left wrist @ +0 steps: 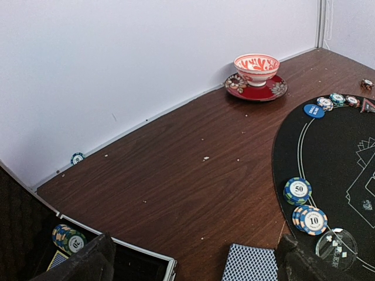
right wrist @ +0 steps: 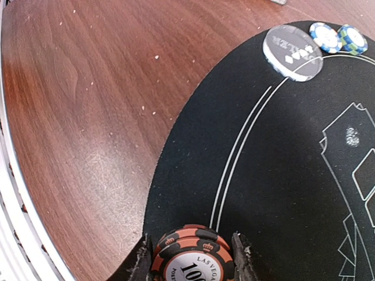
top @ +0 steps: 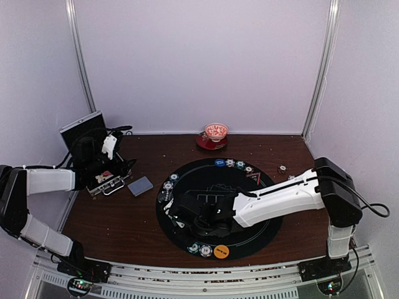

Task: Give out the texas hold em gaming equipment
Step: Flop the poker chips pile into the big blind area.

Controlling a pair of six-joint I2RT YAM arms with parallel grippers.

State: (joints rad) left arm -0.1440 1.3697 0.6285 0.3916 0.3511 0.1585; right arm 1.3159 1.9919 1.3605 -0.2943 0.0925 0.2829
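My right gripper (right wrist: 190, 260) is shut on a small stack of orange-and-black poker chips (right wrist: 188, 236) marked 100, just above the left rim of the black mat (right wrist: 193, 146); from above it sits at the mat's left part (top: 181, 215). The left gripper (left wrist: 196, 266) stands open over the table edge, between the open chip case (left wrist: 137, 266) and the grey-blue-backed deck of cards (left wrist: 249, 263). Chip stacks marked 50 (left wrist: 297, 190) and 10 (left wrist: 310, 220) and a clear marker disc (left wrist: 336, 246) lie on the mat's rim. A blue disc (left wrist: 314, 110) lies at the far rim and an orange disc (top: 221, 251) at the near rim.
A red-and-white bowl on a red saucer (top: 216, 132) stands at the back wall. Several chips lie in the case (left wrist: 69, 239), and one stray chip (left wrist: 77, 158) rests against the wall. Another stray chip (top: 282, 168) lies right of the mat.
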